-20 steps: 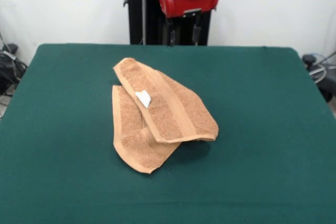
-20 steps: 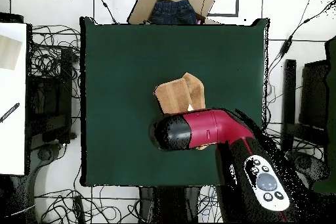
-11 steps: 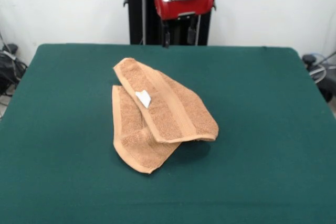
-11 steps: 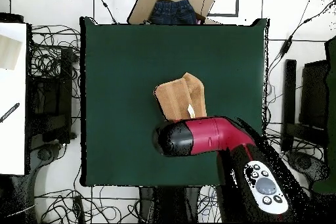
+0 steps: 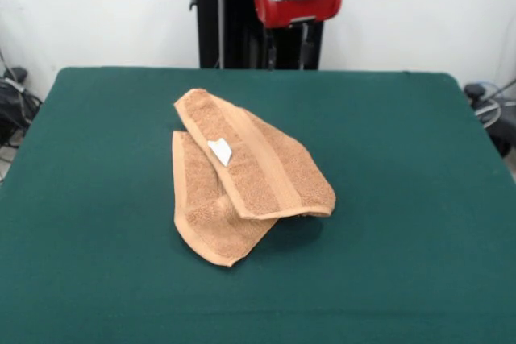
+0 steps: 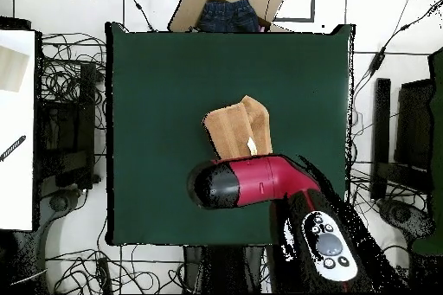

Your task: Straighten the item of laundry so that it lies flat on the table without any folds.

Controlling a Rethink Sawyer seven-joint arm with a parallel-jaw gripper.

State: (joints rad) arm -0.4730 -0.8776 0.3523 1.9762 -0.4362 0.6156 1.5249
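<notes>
The item of laundry (image 5: 242, 171) is a light orange-brown towel lying near the middle of the table (image 5: 403, 159). It is folded over itself. One banded flap runs diagonally on top, with a white tag (image 5: 219, 151) showing on it. My gripper (image 5: 288, 55) hangs under the red wrist high above the table, close by the towel's far end. It is open and holds nothing. In the overhead view the item of laundry (image 6: 235, 127) lies just above the red arm (image 6: 255, 183), which hides the gripper.
A cardboard box holding blue jeans (image 6: 229, 6) sits beyond the table's top edge in the overhead view. Cables lie all around the table (image 6: 156, 92). A white surface (image 6: 16, 127) stands at the left. The black pedestal (image 5: 218, 14) rises behind the table.
The wrist has shifted sideways to the right in the front view and sunk slightly. In the overhead view the arm's head has drawn off the towel toward the base. The towel has not moved.
</notes>
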